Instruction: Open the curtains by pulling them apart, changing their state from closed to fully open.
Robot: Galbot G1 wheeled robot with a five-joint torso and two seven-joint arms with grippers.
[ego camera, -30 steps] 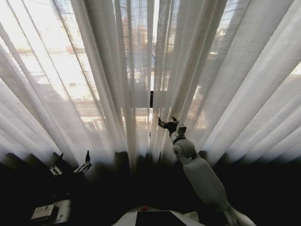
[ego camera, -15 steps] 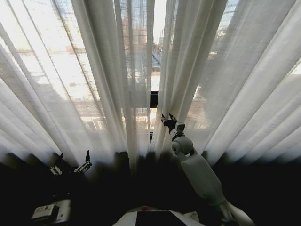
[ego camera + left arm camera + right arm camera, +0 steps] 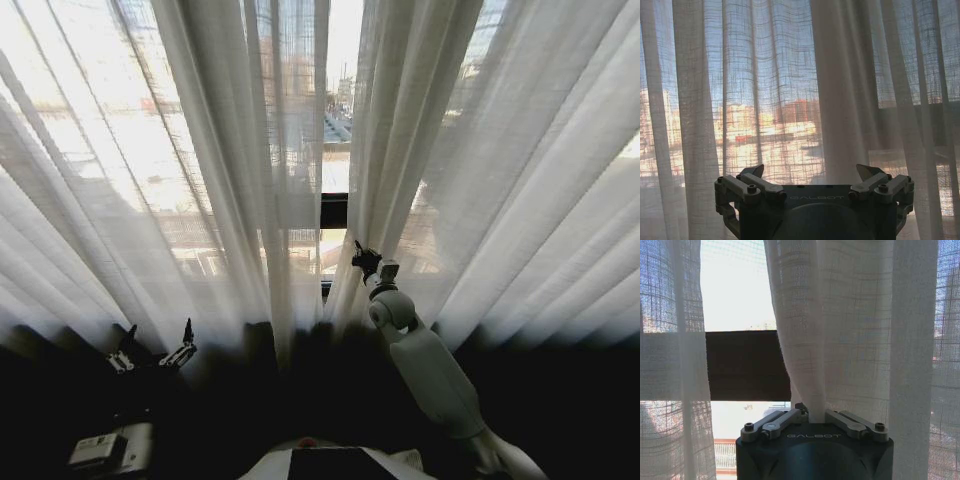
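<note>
Wider gap (image 3: 337, 130) between two curtains (image 3: 450, 150)

Two sheer, cream-white curtains hang in long vertical pleats across the window, translucent enough that buildings and daylight show through the weave. The left curtain (image 3: 180, 170) fans out from the top toward the lower left, its inner edge falling nearly straight down the middle. The right curtain (image 3: 500, 170) spreads toward the lower right. Between them runs a narrow gap — bare glass and a dark frame bar show there. The right curtain's inner edge (image 3: 812, 340) is gathered into a tight fold near its lower part, pinched between jaws. The hems sink into shadow below.
</note>
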